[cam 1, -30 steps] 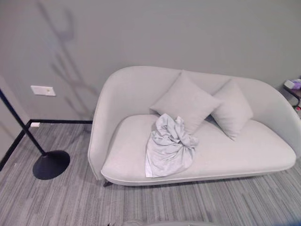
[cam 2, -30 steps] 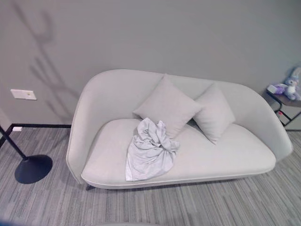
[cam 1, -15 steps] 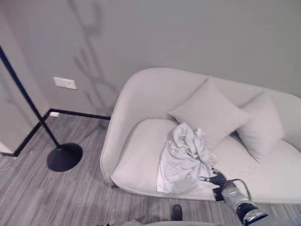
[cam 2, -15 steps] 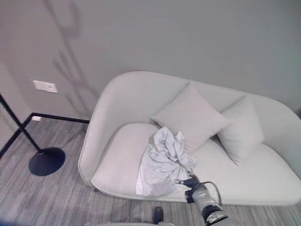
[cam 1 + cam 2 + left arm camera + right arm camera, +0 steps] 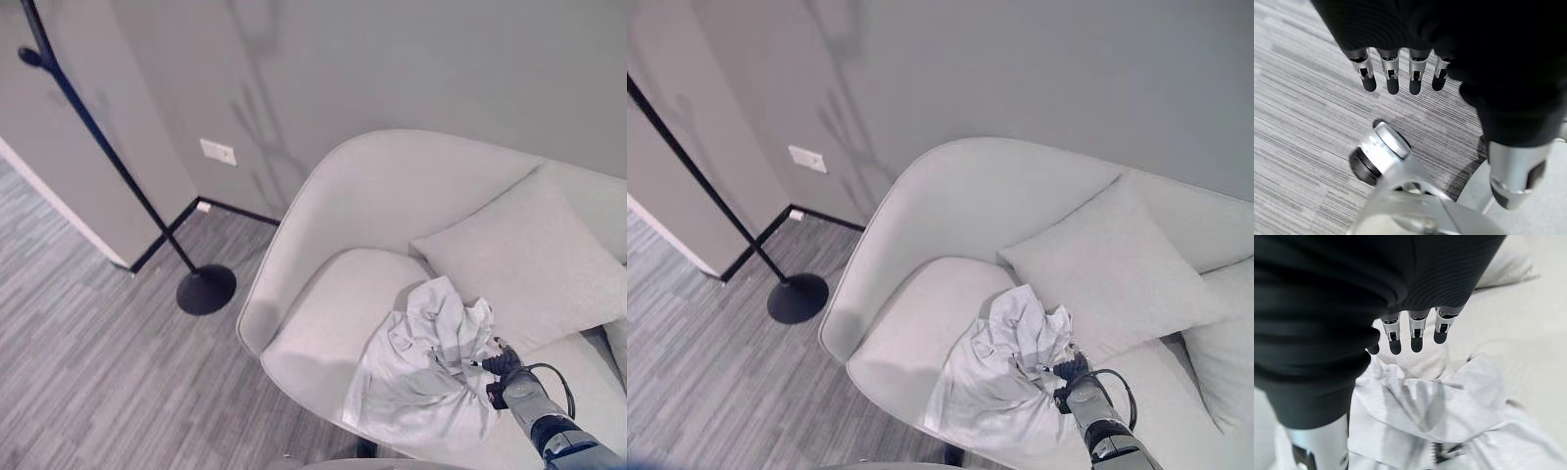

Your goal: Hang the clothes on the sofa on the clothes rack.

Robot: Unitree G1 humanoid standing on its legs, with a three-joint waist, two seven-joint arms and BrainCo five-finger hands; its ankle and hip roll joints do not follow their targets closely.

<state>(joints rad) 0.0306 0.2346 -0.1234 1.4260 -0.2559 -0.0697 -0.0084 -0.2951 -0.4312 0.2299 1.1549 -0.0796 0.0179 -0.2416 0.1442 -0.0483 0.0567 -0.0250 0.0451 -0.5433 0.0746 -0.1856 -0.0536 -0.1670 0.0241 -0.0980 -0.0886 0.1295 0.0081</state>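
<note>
Left hand (image 5: pixel 1400 73): seen in its own wrist view, fingers straight and apart over the floor (image 5: pixel 1298 98), nothing held.
Right hand (image 5: pixel 503 364): reached out to the right edge of the clothes; in its wrist view the fingers (image 5: pixel 1415 335) are straight and spread just above the cloth, with nothing clamped (contact with the cloth cannot be told).
Clothes (image 5: pixel 426 377): a crumpled pale garment lying on the front of the sofa seat, one part draped toward the seat's front edge, just in front of the nearer cushion.
Sofa (image 5: pixel 362 206): light grey, with a rounded back.
Cushion (image 5: pixel 524 259): leant against the sofa back, behind the clothes.
Rack (image 5: pixel 108 157): a thin black pole on a round base, stood on the floor well apart from the sofa, to the robot's left.
Step judged: a grasp is being set up; nothing has been lifted yet.
Risk, thin grasp: only a loose fold might be pinched, so the bundle could slip out when raised.
Risk, trailing cloth: the draped part could drag on the floor during the carry.
Risk, hanging: the pole is narrow (its hooks are barely seen), so a bunched garment could slide off if not caught on a hook.
</note>
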